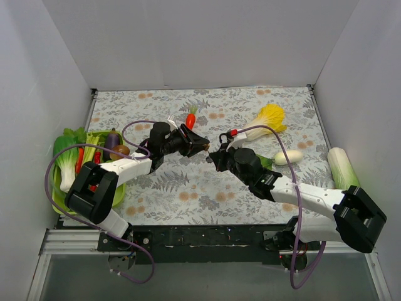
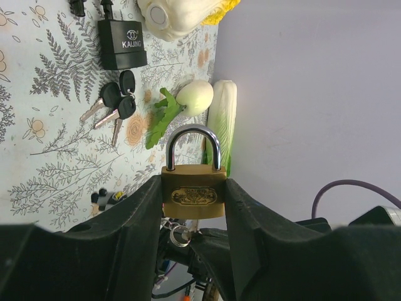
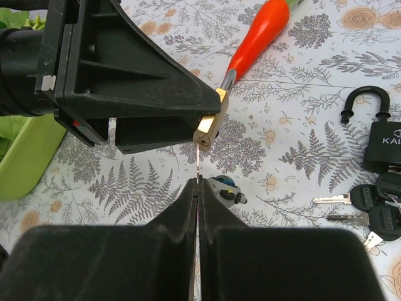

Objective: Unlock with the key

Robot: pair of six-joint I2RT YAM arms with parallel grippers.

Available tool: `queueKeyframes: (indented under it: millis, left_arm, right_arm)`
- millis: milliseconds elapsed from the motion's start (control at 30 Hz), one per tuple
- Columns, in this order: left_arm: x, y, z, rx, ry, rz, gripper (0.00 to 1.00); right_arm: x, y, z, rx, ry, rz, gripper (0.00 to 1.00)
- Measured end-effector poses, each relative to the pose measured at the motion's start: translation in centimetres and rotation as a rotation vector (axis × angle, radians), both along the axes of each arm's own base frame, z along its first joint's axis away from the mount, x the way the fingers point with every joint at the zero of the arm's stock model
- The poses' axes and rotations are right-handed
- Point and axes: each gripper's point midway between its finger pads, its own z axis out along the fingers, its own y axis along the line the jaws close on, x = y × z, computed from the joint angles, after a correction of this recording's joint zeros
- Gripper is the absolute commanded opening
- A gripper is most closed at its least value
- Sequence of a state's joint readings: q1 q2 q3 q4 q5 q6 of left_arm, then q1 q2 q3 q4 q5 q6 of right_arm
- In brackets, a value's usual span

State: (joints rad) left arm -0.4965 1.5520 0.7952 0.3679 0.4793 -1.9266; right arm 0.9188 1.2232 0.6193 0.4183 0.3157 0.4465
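Padlocks counted: two. First, brass rectangular padlock [image 2: 193, 194], curved steel shackle, clamped between left gripper [image 2: 193, 207] fingers, held above fern-print tablecloth [image 1: 188, 188]. Second, matte black padlock [image 2: 123, 42], shackle popped open, laid flat on cloth beside three black-headed keys [image 2: 119, 103]. One thin silver key [image 3: 198, 164] pinched in tightly closed right gripper [image 3: 198, 188], tip right at brass body's underside.

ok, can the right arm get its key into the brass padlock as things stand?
Likely yes: the left gripper holds the brass padlock up, its base facing the right gripper, and the key blade lines up with nothing between.
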Motion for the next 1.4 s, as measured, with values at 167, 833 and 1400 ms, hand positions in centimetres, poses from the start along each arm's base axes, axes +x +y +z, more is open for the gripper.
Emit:
queueKeyframes:
  millis: [167,833,1400]
  left_arm:
    - [0.0,0.0,0.0,0.000,0.000,0.000,0.00]
    - [0.0,0.0,0.0,0.002,-0.004,-0.002,0.00]
    - [0.5,0.4,0.1,0.004,-0.014,0.018,0.00]
  right_arm:
    - [0.0,0.0,-0.4,-0.010,0.008,0.000,0.01]
    - [0.4,-0.3,-0.3,-0.010,0.004,-0.025,0.01]
    - [1.1,0.3,-0.6,-0.019,0.005,-0.035,0.01]
